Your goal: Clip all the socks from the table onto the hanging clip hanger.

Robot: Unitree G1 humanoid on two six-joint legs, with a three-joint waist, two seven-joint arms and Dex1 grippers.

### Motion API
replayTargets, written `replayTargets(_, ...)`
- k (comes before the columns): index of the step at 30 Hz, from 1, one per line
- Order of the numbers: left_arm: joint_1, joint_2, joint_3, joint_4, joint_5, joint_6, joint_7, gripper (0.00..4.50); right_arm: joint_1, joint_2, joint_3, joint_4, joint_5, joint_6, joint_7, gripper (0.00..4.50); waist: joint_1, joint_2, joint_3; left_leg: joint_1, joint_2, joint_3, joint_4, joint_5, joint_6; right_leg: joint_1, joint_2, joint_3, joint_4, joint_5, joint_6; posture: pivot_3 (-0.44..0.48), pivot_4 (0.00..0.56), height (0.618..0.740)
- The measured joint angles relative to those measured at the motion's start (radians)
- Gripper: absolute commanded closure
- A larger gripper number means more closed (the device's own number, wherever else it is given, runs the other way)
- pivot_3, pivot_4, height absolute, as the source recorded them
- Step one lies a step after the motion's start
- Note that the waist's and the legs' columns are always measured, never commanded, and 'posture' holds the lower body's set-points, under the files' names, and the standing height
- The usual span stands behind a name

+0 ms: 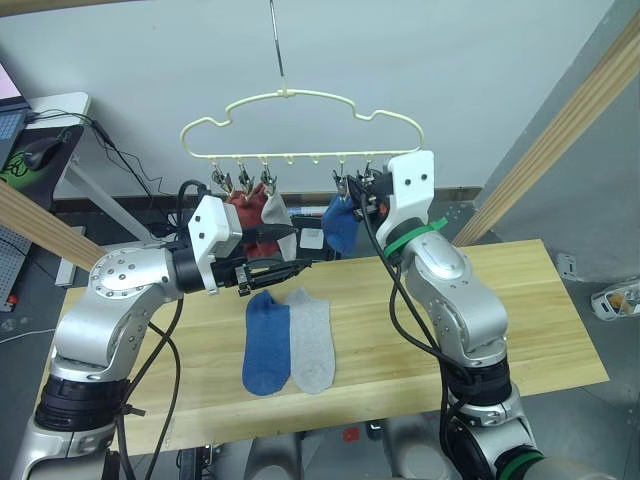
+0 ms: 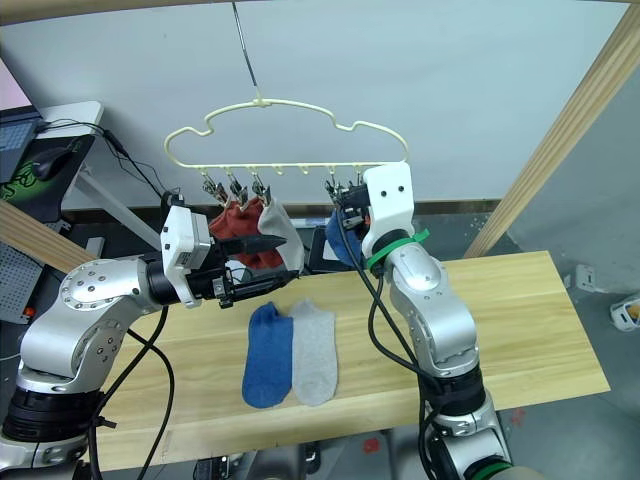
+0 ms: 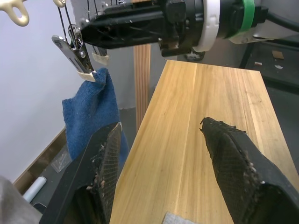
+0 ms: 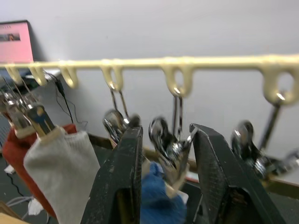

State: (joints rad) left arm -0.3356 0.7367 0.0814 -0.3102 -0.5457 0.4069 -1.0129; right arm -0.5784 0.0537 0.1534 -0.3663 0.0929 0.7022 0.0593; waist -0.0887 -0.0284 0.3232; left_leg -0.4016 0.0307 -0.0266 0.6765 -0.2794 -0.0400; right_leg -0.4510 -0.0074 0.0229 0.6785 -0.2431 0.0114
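Four socks hang on clip hanger (image 1: 300,100): two rust red, one grey (image 1: 278,215), one blue (image 1: 341,225). Two left on table (image 1: 520,330), blue sock (image 1: 266,342) beside grey sock (image 1: 312,340), near centre. Right gripper (image 4: 163,154) spread around empty clip just right of blue sock's clip (image 4: 170,147). Left gripper (image 3: 161,154) released, empty, above table.

No readable text, labels, brands or numbers showing anywhere; nothing legible appearing on any visible surface.

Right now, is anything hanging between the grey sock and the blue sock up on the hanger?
No. Between the hung grey sock and hung blue sock, the clip hanger carries bare loops, seen in both eye views.
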Motion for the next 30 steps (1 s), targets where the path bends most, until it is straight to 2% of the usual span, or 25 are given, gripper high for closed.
replayTargets(17,0.011,0.0,0.0,-0.001,0.0,0.001,0.002,1.55,-0.026,0.029,0.002,0.069,-0.004,-0.068,-0.002,2.85,0.001,0.0,0.0,0.0,0.0,0.0,0.0,0.0,0.0,0.0,-0.002,0.0,0.001,0.0,0.0,-0.121,0.28,0.74)
replayTargets(24,0.044,0.001,0.006,-0.008,-0.002,0.013,0.027,1.55,-0.026,0.029,-0.001,0.069,-0.005,-0.079,-0.002,4.45,0.001,0.0,0.0,0.0,0.0,0.0,0.0,0.0,0.0,0.0,-0.002,0.0,0.001,0.0,0.0,-0.122,0.282,0.74)
replayTargets(30,0.065,0.001,0.017,-0.022,-0.001,0.025,0.064,1.55,-0.026,0.029,-0.005,0.069,-0.005,-0.08,-0.002,4.48,0.002,0.0,0.0,0.0,0.0,0.0,0.0,0.0,0.0,0.0,-0.005,0.0,0.001,0.0,0.0,-0.12,0.283,0.74)
